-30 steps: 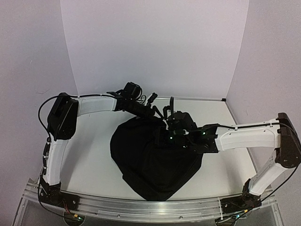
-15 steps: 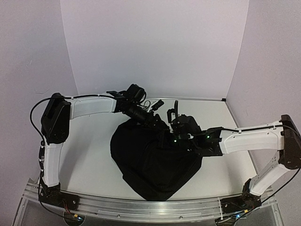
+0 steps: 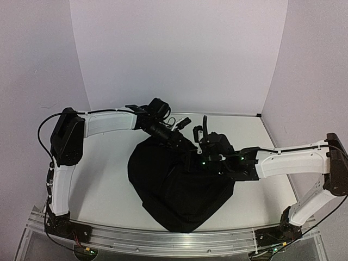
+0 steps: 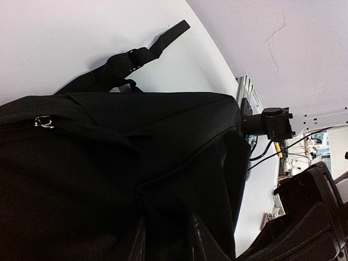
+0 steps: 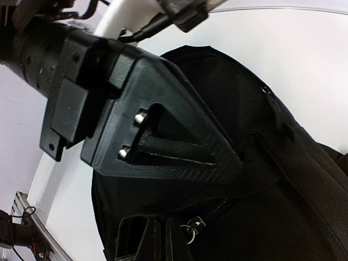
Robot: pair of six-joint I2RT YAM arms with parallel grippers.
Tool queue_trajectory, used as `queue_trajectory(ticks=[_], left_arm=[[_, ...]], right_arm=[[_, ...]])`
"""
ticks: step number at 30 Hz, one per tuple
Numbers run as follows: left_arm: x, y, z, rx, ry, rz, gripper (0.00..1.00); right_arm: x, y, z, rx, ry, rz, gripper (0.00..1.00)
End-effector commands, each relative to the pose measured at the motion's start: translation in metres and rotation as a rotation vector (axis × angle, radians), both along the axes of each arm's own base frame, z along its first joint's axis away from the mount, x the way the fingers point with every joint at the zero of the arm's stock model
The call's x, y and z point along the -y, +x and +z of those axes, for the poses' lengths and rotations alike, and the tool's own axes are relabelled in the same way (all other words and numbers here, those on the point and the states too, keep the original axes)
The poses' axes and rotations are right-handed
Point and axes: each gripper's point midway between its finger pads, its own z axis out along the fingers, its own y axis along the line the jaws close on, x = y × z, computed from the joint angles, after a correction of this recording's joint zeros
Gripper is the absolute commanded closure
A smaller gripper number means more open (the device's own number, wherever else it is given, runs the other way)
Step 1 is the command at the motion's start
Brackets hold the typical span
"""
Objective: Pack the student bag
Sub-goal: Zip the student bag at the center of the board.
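My left gripper (image 4: 166, 242) reaches over the far edge of the bag (image 3: 174, 190), jaws narrow and pinching a fold of its black cloth. The bag lies slumped in the middle of the table (image 3: 103, 179), between my two arms, with a strap (image 4: 136, 57) trailing onto the white top. My right gripper (image 5: 149, 242), in from the right, has its jaws fully closed at the bag's top beside a zipper pull (image 5: 190, 225); whether they nip anything I cannot tell

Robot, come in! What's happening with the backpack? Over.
Left pincer pinching backpack fabric. Right pincer shut by zipper. Pincers crowded close together.
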Motion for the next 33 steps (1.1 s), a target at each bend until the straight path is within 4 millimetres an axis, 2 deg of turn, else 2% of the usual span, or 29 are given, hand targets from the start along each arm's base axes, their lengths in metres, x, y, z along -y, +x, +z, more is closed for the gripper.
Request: queue_trajectory(ticks=[1,7,12,17,24,33], left_arm=[[0.025,-0.008,-0.008,-0.055,-0.062,-0.042,0.76],[0.032,0.005,-0.026,-0.063,-0.058,-0.018,0.79],[0.032,0.007,-0.030,-0.071,-0.068,-0.018,0.79],[0.029,0.024,-0.037,-0.063,-0.067,0.027,0.79],[0.026,0.052,-0.039,-0.040,-0.098,0.101,0.79],[0.023,0.073,-0.035,-0.012,-0.133,0.158,0.80]], right_arm=[[-0.041,-0.020,0.013,-0.002,0.055,0.173,1.00],[-0.065,-0.041,-0.002,-0.034,0.022,0.264,1.00],[-0.080,-0.062,-0.001,-0.044,0.030,0.344,1.00],[-0.094,-0.084,-0.002,-0.074,0.044,0.423,1.00],[-0.110,-0.117,-0.025,-0.139,0.016,0.515,1.00],[-0.141,-0.174,-0.048,-0.218,-0.013,0.690,1.00]])
